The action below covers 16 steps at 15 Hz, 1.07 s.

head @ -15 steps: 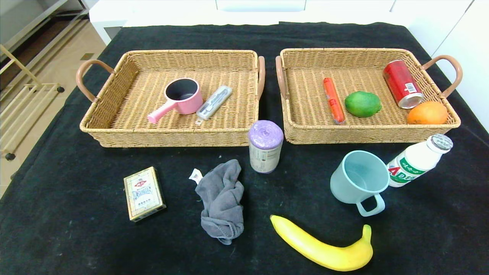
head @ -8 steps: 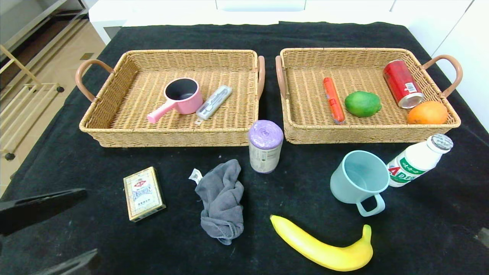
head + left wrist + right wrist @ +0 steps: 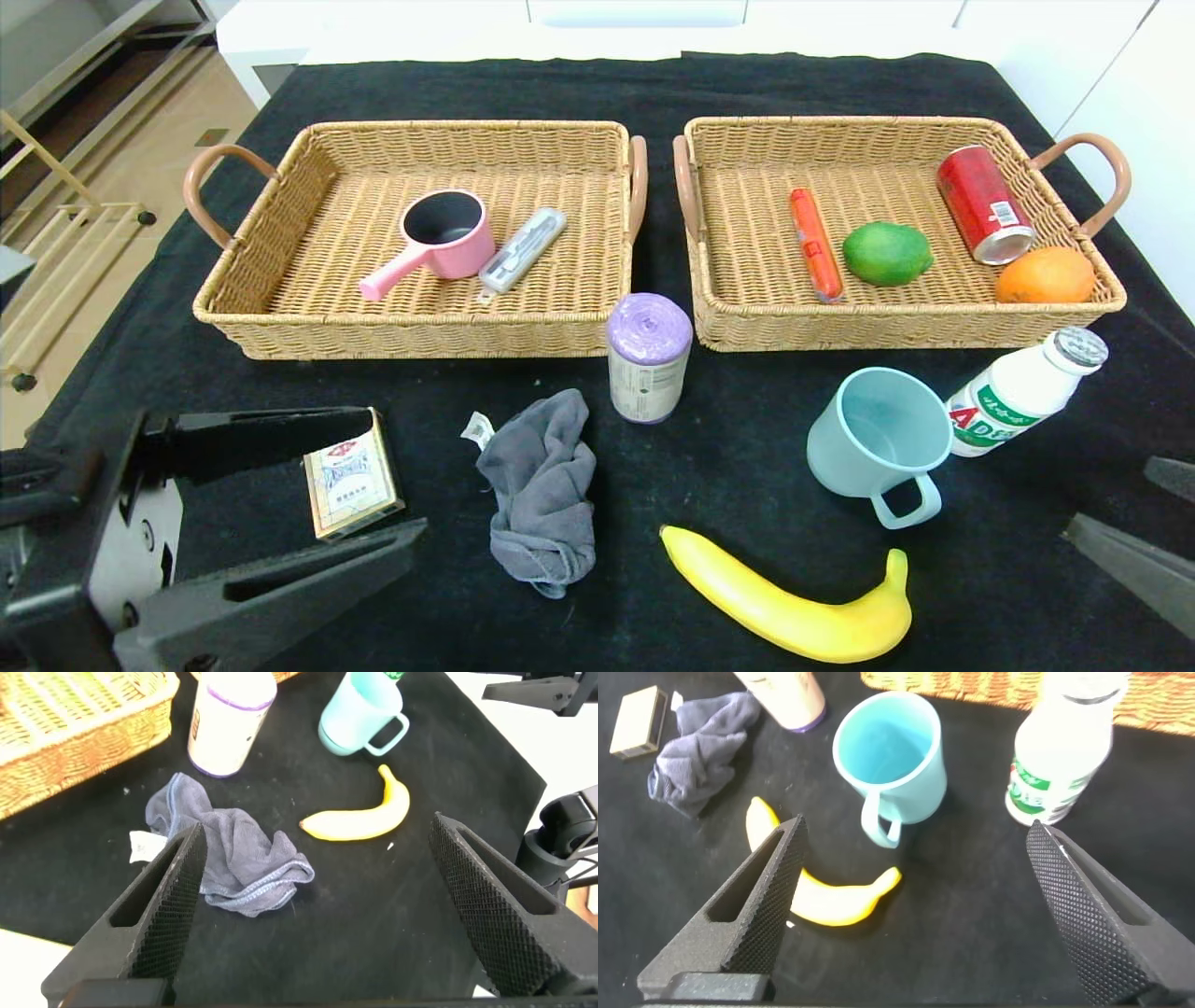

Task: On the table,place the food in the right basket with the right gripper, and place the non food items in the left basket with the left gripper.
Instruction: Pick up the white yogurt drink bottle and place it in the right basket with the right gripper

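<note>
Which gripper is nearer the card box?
Left. The left gripper stands open near the card box; the right gripper sits open at the table's far right edge.

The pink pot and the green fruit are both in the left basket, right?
Not quite. The pink pot is in the left basket, but the green fruit lies in the right basket, between the orange sausage stick and the red can. The head view shows it.
</note>
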Tool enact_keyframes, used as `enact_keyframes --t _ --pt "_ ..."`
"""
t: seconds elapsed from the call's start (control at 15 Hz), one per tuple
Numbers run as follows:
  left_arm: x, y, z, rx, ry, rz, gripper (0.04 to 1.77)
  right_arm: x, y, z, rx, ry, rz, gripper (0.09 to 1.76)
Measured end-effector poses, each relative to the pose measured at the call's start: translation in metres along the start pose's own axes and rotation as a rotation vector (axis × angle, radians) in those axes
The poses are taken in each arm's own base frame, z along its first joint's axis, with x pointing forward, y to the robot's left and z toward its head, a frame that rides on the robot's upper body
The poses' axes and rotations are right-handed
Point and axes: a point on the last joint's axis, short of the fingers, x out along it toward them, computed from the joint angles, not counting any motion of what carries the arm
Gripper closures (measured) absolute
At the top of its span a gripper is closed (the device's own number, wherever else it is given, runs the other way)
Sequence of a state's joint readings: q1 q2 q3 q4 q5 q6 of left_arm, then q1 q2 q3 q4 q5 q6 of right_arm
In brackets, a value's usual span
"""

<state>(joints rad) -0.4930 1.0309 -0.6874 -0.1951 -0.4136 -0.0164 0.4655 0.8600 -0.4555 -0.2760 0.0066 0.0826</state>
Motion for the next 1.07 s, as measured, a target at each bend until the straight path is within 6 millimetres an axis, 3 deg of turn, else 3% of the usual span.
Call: enact_keyframes --t 0.53,1.07 --pt "0.0008 0.0005 -0.0019 -0.003 0.007 0.002 0.09 0.0008 0.0000 0.0005 0.006 0.002 -0.003 0.14" --pt "-0.0029 -0.0010 -0.0016 0.003 -0.003 0.007 0.09 -0.0004 -0.0072 -0.0022 0.028 -0.011 -0.245 0.14"
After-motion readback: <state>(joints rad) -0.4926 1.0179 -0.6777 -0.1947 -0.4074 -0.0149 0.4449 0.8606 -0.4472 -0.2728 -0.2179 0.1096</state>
